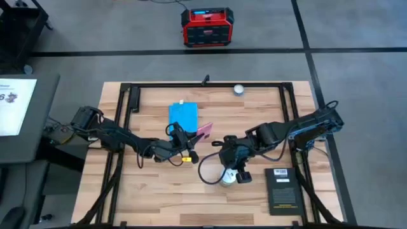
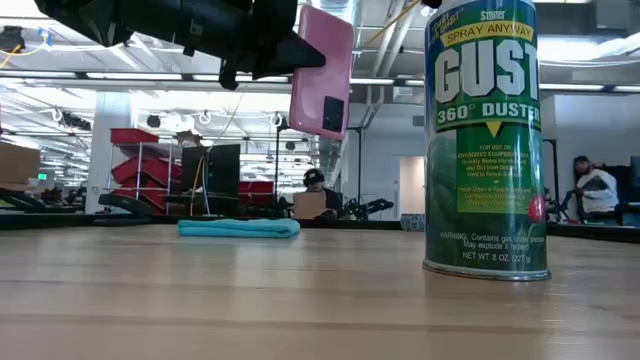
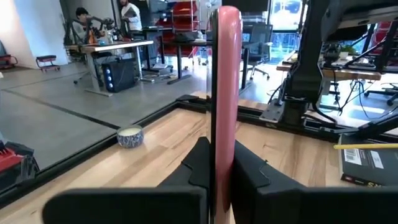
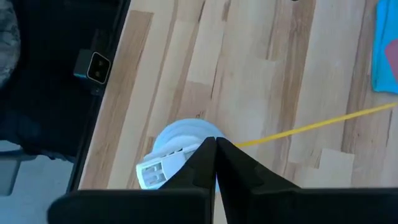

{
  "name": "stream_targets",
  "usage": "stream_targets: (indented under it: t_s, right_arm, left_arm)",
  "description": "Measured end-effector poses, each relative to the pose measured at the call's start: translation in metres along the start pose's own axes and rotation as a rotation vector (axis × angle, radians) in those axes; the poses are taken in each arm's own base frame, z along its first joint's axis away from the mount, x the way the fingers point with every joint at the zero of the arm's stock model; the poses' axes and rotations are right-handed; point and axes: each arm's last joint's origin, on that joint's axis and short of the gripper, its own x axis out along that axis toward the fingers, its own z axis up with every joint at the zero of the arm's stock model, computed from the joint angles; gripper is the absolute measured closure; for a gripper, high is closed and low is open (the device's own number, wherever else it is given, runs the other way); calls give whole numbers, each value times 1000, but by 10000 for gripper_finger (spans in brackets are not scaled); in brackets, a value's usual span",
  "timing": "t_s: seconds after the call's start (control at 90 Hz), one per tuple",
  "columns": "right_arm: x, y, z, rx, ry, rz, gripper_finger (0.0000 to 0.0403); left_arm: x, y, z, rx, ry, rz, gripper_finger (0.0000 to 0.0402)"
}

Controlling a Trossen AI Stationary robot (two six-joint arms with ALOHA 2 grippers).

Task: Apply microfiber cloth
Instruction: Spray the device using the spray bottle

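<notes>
The bright blue microfiber cloth [image 1: 183, 116] lies flat on the table behind the centre; in the low view the cloth [image 2: 240, 228] is a low strip. My left gripper [image 1: 189, 136] is shut on the pink-backed phone [image 2: 322, 72] and holds it in the air just right of the cloth. My right gripper [image 4: 215, 149] is shut, right above the white top [image 4: 177, 154] of the duster can [image 2: 487, 140], which stands upright on its base near the front centre. My left gripper pinches the phone between its two fingers [image 3: 198, 163], one on the pink back [image 3: 229, 149] and one on the screen side. The fingers come level from the table's left. The phone stands on edge, slightly tilted, lifted clear of the table. Whether my right gripper touches the can's top, I cannot tell.
A black booklet [image 1: 282, 189] with a white label lies at the front right. A small bowl [image 1: 238, 90] sits near the far edge. A black frame [image 1: 203, 85] borders the table. A thin yellow straw sticks out from the can's nozzle, above the table.
</notes>
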Motion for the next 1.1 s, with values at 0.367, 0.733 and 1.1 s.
stream_targets:
  t_s: [0.367, 0.733, 1.1]
  right_arm:
    - [0, -4, 0, 4, 1, 5, 403]
    - [0, -4, 0, -1, 2, 5, 403]
    - [0, -6, 0, 1, 7, 4, 403]
  left_arm:
    - [0, 0, 0, 1, 0, 0, 398]
    - [0, -1, 4, -5, -30, -18, 398]
    - [0, -1, 4, -6, -32, -18, 398]
